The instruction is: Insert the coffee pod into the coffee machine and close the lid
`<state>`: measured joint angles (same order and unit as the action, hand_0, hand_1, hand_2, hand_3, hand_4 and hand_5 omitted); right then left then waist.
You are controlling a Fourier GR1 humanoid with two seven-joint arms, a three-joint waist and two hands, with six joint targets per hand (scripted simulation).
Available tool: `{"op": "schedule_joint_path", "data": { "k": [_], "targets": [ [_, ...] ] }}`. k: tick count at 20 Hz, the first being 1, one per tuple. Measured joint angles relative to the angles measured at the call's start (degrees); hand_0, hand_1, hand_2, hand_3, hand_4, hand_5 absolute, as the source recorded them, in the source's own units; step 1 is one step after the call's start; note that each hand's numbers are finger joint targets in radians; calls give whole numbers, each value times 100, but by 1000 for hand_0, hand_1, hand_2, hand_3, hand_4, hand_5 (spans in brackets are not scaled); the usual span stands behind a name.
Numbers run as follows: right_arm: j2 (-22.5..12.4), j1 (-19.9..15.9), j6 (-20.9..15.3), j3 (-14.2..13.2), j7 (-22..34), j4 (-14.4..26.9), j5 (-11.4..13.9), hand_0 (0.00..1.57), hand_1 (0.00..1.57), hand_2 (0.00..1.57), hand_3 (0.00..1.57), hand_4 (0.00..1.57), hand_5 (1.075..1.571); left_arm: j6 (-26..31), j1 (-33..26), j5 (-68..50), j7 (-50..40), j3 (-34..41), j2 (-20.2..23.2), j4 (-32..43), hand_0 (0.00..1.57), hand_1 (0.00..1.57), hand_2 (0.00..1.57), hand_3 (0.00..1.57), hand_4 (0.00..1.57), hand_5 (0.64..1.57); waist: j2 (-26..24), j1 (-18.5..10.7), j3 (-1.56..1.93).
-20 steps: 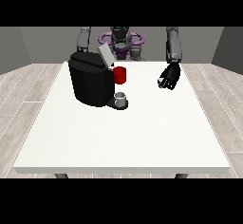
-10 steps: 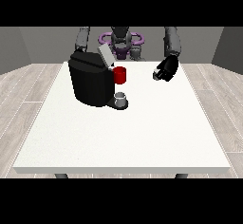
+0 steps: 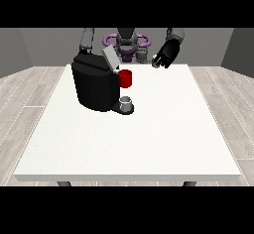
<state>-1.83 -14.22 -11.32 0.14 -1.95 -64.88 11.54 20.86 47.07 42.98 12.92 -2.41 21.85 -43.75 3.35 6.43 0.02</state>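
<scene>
Front view, only one to go on. Looking at the hand at the view's right point(image 3: 164, 57): up in the air near the table's far edge, higher and closer to the coffee machine point(image 3: 96, 84) than a second ago, when hanging low over the table point(image 3: 149, 144) further out. Can't tell whether open or closed round anything, too small and dark. Might be carrying something, might not, honestly no way to call it.

Can't pick out the coffee pod for sure anywhere. Only a grey thing point(image 3: 127, 102) sitting on the machine's base at the front, same spot as before, plus a red thing at the machine point(image 3: 125, 78) just above it.

Lid point(image 3: 110, 58) tilted up, so open, not yet closed.

Other hand hidden behind the machine, only the arm showing at the view's left.

Reads like a carry toward the open top, so probably mid-task: insertion not done, lid closing after that. Worth watching the line-up with the opening under that raised lid.
</scene>
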Motion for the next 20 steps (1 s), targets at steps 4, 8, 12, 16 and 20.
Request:
{"op": "schedule_joint_path", "data": {
  "k": [4, 8, 12, 16, 20],
  "targets": [
    [24, -51, 31, 21, -78, 36, 5, 0, 0, 0, 0, 0, 1571, 131, 254, 25, -218, 28, -134, -140, 1416, 1416, 1421, 1378, 537, 1571, -8, 81, -1],
    [98, -172, 138, 208, 89, -216, -34, 0, 0, 0, 0, 0, 1571, 261, 708, -139, -576, 340, -166, -19, 1221, 1221, 1266, 1292, 509, 1571, 11, 398, -2],
    [114, -289, 216, 218, 42, -330, -106, 0, 0, 0, 0, 0, 1571, 405, 1202, -280, -918, 623, -105, 56, 1268, 1268, 1295, 1269, 488, 1571, 144, 578, -1],
    [43, -448, 294, 240, 166, -621, -98, 0, 0, 0, 0, 0, 1571, 342, 1503, -276, -1050, 766, 1, 158, 1155, 1155, 1247, 1266, 484, 1571, 309, 843, -1],
    [12, -578, 269, 215, 192, -871, -87, 0, 0, 0, 0, 0, 1571, 313, 1722, -237, -990, 850, 192, 264, 1222, 1222, 1288, 1238, 475, 1571, 573, 998, -1]
  ]
}}
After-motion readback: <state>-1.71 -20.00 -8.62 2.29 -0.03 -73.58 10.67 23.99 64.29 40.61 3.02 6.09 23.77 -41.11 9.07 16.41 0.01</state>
